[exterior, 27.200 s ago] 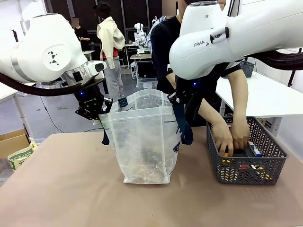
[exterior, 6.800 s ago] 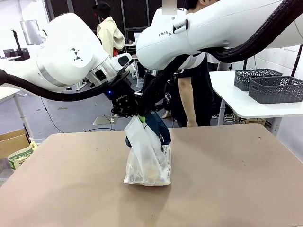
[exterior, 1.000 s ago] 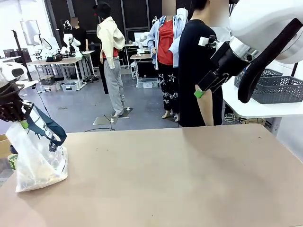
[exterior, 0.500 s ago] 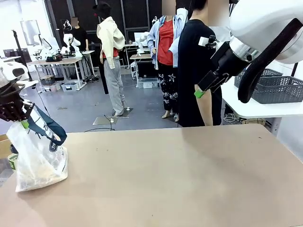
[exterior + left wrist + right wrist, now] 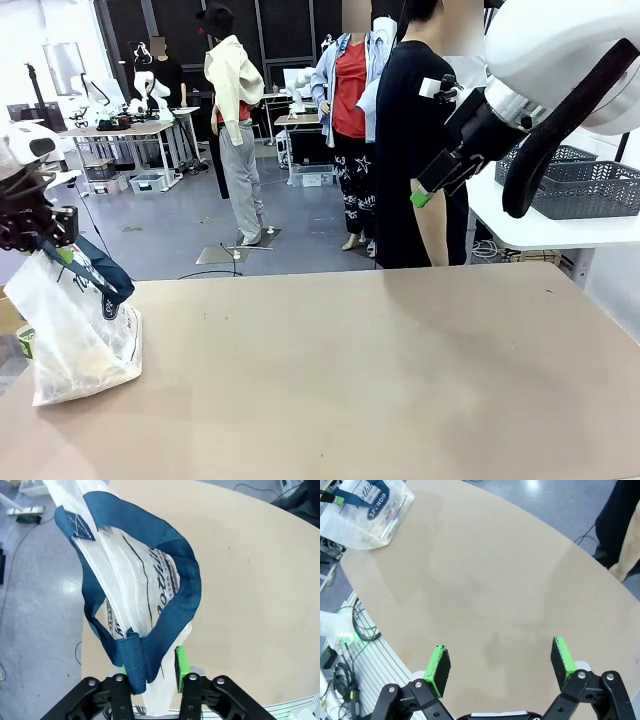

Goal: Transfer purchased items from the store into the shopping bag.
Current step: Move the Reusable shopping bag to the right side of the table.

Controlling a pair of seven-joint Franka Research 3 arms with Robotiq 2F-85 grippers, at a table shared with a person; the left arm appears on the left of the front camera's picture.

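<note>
The shopping bag [image 5: 75,340] sits at the table's far left edge, slumped and bulging with items, its navy strap handles [image 5: 175,605] looped on top. My left gripper [image 5: 48,232] hangs just above it. In the left wrist view its jaws [image 5: 151,666] stand partly apart, with one strap and some bag plastic lying loose between the green pads. My right gripper [image 5: 425,190] is raised at the far right, open and empty, with its pads [image 5: 439,664] wide apart over bare table. The bag [image 5: 367,507] also appears far off in the right wrist view.
Dark grey lattice baskets [image 5: 580,185] stand on a white side table [image 5: 530,235] behind my right arm; I cannot tell which is the store. A person in black [image 5: 415,150] stands at the far side. The brown table [image 5: 350,380] is bare from middle to right.
My left gripper's jaws have parted from the strap handle and the gripper has turned a little. The bag's top has sagged slightly. The right arm is not moving now.
</note>
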